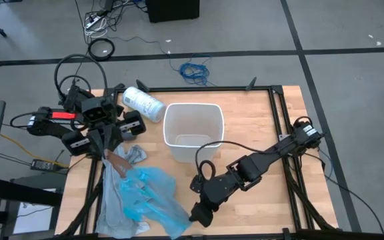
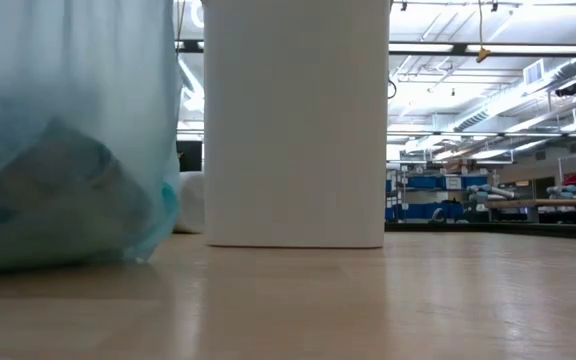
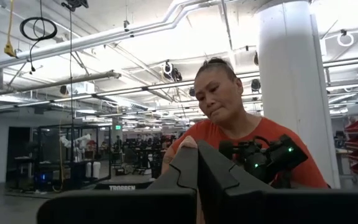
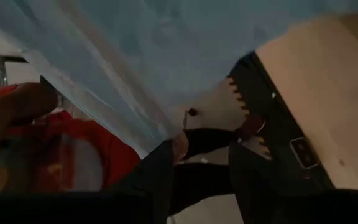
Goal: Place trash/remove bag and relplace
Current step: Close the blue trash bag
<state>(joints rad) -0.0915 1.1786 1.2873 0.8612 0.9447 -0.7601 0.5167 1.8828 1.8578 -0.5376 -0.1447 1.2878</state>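
The empty white bin (image 1: 193, 113) stands mid-table and fills the middle of the low view (image 2: 296, 120). The crinkly light-blue bag (image 1: 149, 197) lies bunched on the near part of the table, close in the low view (image 2: 58, 150). A long grey liner (image 1: 115, 207) lies beside it, its narrow end running up to my left gripper (image 1: 109, 153). That gripper is shut, with a brown wrapper (image 1: 119, 161) at its tips. My right gripper (image 1: 197, 215) is well above the table at the blue bag's right edge and open; blue plastic (image 4: 166, 50) fills its wrist view. My left gripper (image 3: 197, 152) pinches a tan-brown scrap (image 3: 188, 142) at its free fingertips, the fingers tilted upward and pointing toward the table's near edge. Whether the grey liner's narrow end is also between them, I cannot tell. My right gripper (image 4: 204, 155) has the blue bag's edge (image 4: 166, 134) reaching one fingertip (image 4: 160, 165); whether they touch, I cannot tell.
A white printed roll (image 1: 143, 103) lies by the bin's far-left side. A person in an orange top (image 3: 229, 124) stands beyond the near edge, a hand (image 4: 11, 106) raised near the blue bag. The black table frame (image 4: 278, 124) runs close to my right gripper. Bare wood lies right of the bin.
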